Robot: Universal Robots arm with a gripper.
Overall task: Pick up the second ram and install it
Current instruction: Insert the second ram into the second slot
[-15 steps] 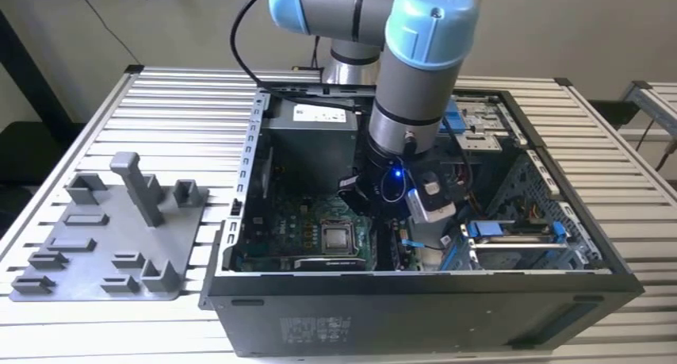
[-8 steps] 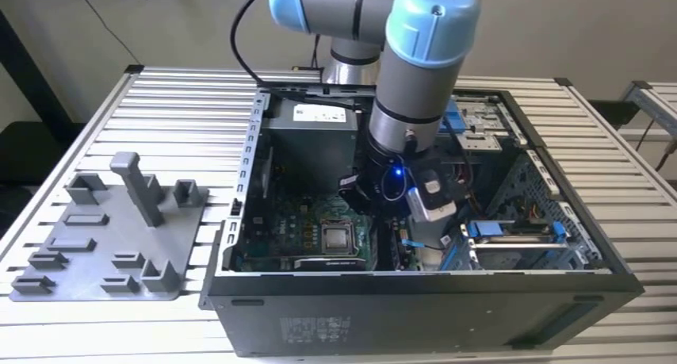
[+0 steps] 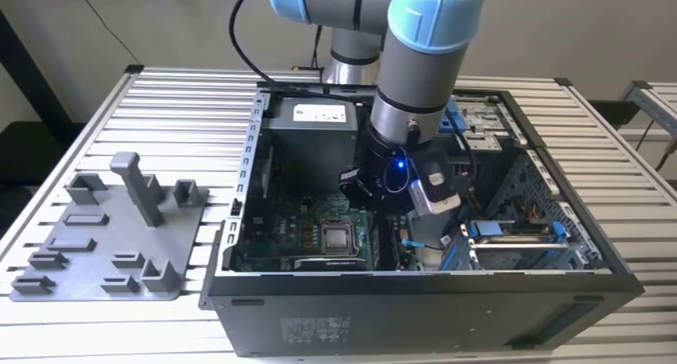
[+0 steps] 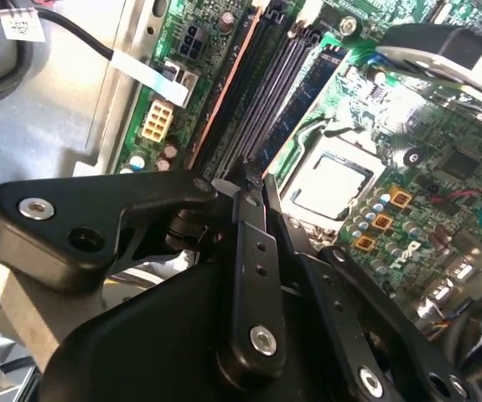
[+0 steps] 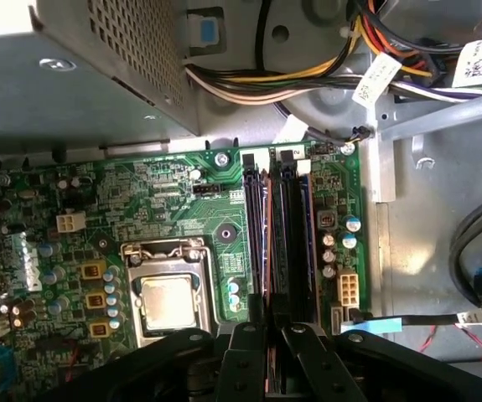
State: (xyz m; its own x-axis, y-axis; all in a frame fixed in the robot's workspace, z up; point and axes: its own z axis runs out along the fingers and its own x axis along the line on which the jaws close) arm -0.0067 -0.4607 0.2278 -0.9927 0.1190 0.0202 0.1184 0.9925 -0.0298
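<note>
You see the arm reaching down into the open computer case [image 3: 592,253], which lies on the slatted worktop [image 3: 190,102]. The tool [image 5: 276,356] hangs low over the row of memory slots [image 5: 276,234] on the green motherboard [image 5: 157,193], just beside the processor socket [image 5: 169,289]. In both wrist views its two black fingers [image 4: 253,251] stand very close together, with only a thin gap between them, and they point straight at the slots. You can see a thin dark edge between the fingertips in the first wrist view, but you cannot tell if this is the second ram or only a part of a slot. In the first wrist view the second ram [image 5: 281,251] seems to stand as a dark strip inside one of the middle slots, directly in front of the fingertips; whether it sits fully down is not clear. In the exterior view, the grey fixture tray [image 3: 111,237] with its blocks and posts lies on the worktop at the exterior view's left, well apart from the tool.
</note>
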